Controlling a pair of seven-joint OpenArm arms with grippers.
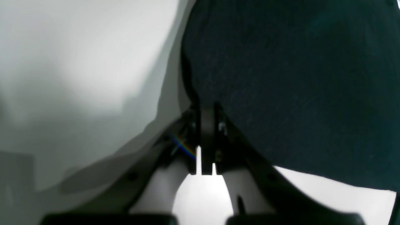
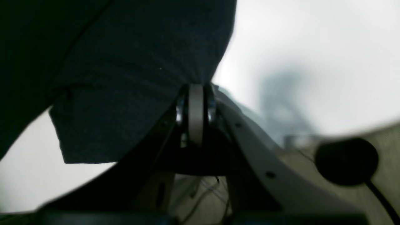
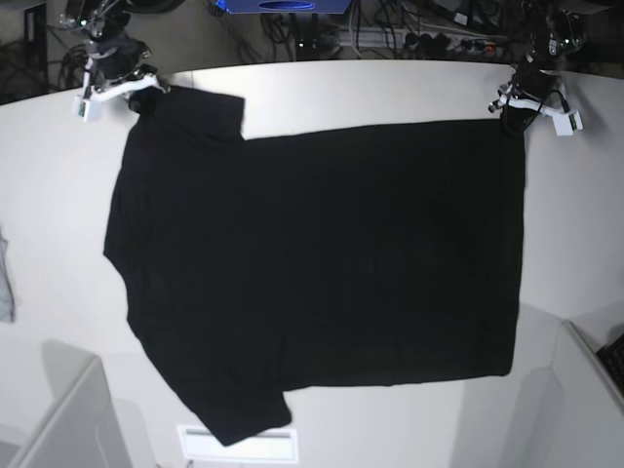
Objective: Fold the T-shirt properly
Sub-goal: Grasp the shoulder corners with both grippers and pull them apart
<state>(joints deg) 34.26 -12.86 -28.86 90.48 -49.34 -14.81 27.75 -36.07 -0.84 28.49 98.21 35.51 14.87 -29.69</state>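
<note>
The black T-shirt (image 3: 322, 263) lies spread wide over the white table (image 3: 390, 93), plain side up, with no print showing. One sleeve (image 3: 239, 414) points to the front and the other (image 3: 200, 112) lies at the back left. My right gripper (image 3: 136, 95) is shut on the shirt's back left corner, and its wrist view shows the gripper (image 2: 196, 89) pinching black cloth (image 2: 131, 81). My left gripper (image 3: 514, 112) is shut on the back right corner, and its wrist view shows the gripper (image 1: 207, 107) clamped on cloth (image 1: 297, 78).
A grey cloth scrap (image 3: 5, 283) lies at the left edge. Cables and a blue box (image 3: 283, 6) sit behind the table. Grey panels stand at the front left (image 3: 68, 419) and front right (image 3: 585, 390). A white slip (image 3: 244, 446) lies under the front sleeve.
</note>
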